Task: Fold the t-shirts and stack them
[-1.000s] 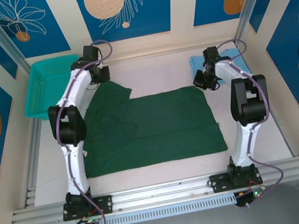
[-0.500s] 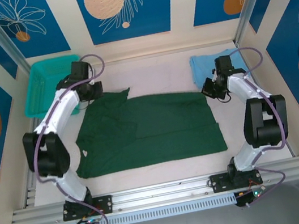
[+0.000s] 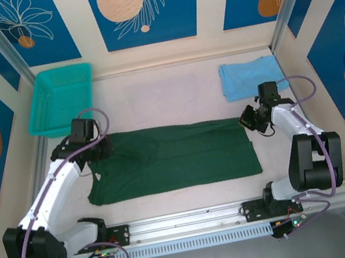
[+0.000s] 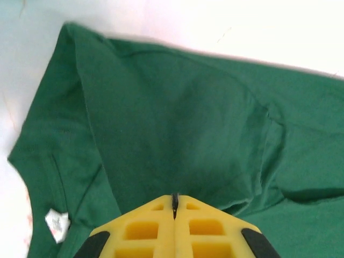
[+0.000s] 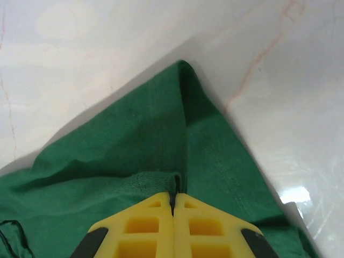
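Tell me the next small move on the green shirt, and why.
Probably draw the left pincer and right pincer toward the arm bases, carrying the pinched cloth to the green t-shirt's near hem. Both are shut on its lifted far edge, which sits short of that hem, so the half-fold looks unfinished.

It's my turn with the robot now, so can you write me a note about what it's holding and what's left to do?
Left end effector: shut on the green t-shirt, near its left end.
Right end effector: shut on the green t-shirt's far right corner.
The green t-shirt lies mid-table as a long band, seemingly folded once.
The blue t-shirt sits folded at the far right.
Left to do: finish folding the green one, then stack the two.
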Tool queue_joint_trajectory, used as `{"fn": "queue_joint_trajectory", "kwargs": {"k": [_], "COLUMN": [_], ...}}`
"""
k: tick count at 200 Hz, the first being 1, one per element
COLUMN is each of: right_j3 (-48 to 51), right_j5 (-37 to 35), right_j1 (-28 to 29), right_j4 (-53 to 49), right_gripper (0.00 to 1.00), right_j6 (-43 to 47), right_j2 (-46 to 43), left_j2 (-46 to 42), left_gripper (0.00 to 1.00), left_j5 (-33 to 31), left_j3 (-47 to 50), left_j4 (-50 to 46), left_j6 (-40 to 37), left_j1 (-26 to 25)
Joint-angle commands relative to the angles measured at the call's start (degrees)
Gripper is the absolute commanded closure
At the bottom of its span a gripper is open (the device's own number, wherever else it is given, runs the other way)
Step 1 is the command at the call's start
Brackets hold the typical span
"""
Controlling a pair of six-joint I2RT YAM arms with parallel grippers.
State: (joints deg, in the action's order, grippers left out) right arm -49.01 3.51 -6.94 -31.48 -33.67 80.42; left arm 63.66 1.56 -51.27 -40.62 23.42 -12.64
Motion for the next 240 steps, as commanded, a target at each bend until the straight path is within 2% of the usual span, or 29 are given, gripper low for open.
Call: {"fn": "queue_joint_trajectory", "kwargs": {"k": [1, 27, 58, 90, 110, 145, 200, 221, 240], "right_j3": [1.44, 1.77, 1.23, -0.82, -3.59, -10.86, -25.63, -29.02, -29.77], "right_j5": [1.2, 0.89, 0.92, 2.48, 2.4, 2.45, 2.25, 2.71, 3.43], "right_j1": [-0.79, -1.57, -2.11, -2.03, -1.85, -1.26, 0.85, 1.31, 1.49], "right_j4": [-0.48, -1.42, -0.95, -0.29, -0.49, -1.3, -3.23, -3.0, -1.64], "right_gripper": [0.99, 0.99, 0.98, 0.98, 0.97, 0.97, 0.97, 0.97, 0.98], "right_j6": [-1.4, -1.4, -1.11, -2.42, -2.92, -4.25, -3.49, -2.41, -1.28], "right_j2": [-2.37, -3.37, -3.59, -2.31, -1.1, 4.12, 16.25, 20.28, 22.37], "left_j2": [-3.03, -3.16, 1.09, 8.18, 12.49, 21.34, 38.89, 42.15, 42.86], "left_gripper": [1.0, 1.0, 1.0, 1.0, 1.0, 1.0, 1.0, 1.0, 1.0], "left_j5": [0.98, 2.5, 4.96, 12.98, 15.32, 17.12, 18.29, 18.39, 19.1], "left_j3": [2.36, 1.57, -4.56, -10.59, -15.75, -28.48, -55.14, -59.65, -59.95], "left_j4": [-2.91, -5.71, -10.03, -11.85, -13.05, -11.72, -15.26, -15.27, -15.25], "left_j6": [7.57, 11.21, 11.25, 9.99, 7.69, 3.29, -3.57, -3.92, -4.58], "left_j1": [0.6, 1.85, 4.22, 6.98, 8.88, 10.21, 11.19, 11.89, 12.29]}}
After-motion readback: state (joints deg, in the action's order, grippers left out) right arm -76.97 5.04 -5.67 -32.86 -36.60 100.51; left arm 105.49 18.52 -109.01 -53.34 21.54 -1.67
